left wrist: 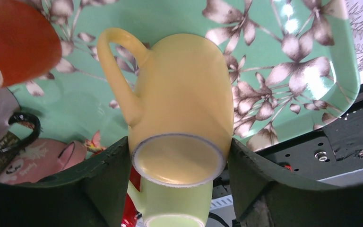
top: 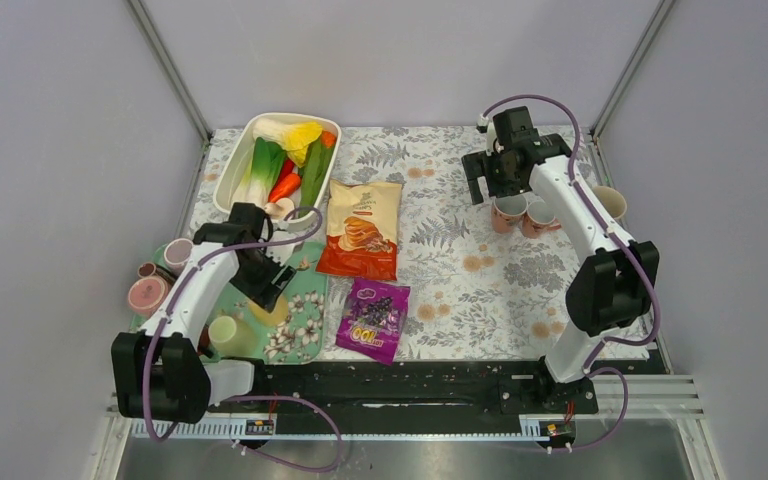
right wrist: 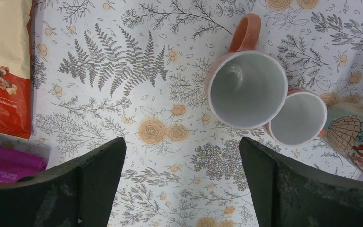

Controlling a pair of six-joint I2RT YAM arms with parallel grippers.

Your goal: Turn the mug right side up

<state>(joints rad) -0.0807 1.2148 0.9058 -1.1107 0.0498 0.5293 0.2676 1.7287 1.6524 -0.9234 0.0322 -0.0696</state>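
Observation:
A yellow mug (left wrist: 184, 94) sits between the fingers of my left gripper (left wrist: 179, 156), which is shut on its sides. The mug's ringed base faces the wrist camera and its mouth points away, down toward the green floral tray (left wrist: 307, 28). Its handle (left wrist: 116, 71) sticks out to the left. In the top view the left gripper (top: 268, 278) hangs over the tray (top: 305, 320) with the yellow mug (top: 263, 313) just showing under it. My right gripper (right wrist: 182, 151) is open and empty above the tablecloth, near two upright pink mugs (right wrist: 248, 87) at the far right (top: 508, 212).
A light green mug (left wrist: 175, 205) stands at the tray's near edge (top: 222, 333). Pink mugs (top: 147, 295) sit on the left part of the tray. A white tub of vegetables (top: 245, 150), a chips bag (top: 362, 230), a purple candy bag (top: 373, 318) and a painted mug (right wrist: 347, 135) are also here.

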